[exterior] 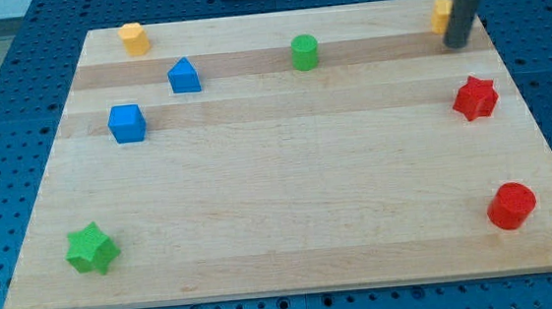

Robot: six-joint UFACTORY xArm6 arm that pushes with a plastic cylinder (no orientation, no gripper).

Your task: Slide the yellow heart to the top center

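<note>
A yellow block (440, 15) sits at the board's top right corner, partly hidden behind my rod, so its shape is unclear. My tip (458, 44) rests on the board just right of and below that block, touching or nearly touching it. A second yellow block (134, 37) sits at the top left corner; I cannot tell which of the two is the heart.
A green cylinder (304, 52) stands near the top centre. A blue house-shaped block (183, 76) and a blue cube (127, 124) are at the upper left. A red star (475, 98) and a red cylinder (511, 206) line the right edge. A green star (92, 249) is at the bottom left.
</note>
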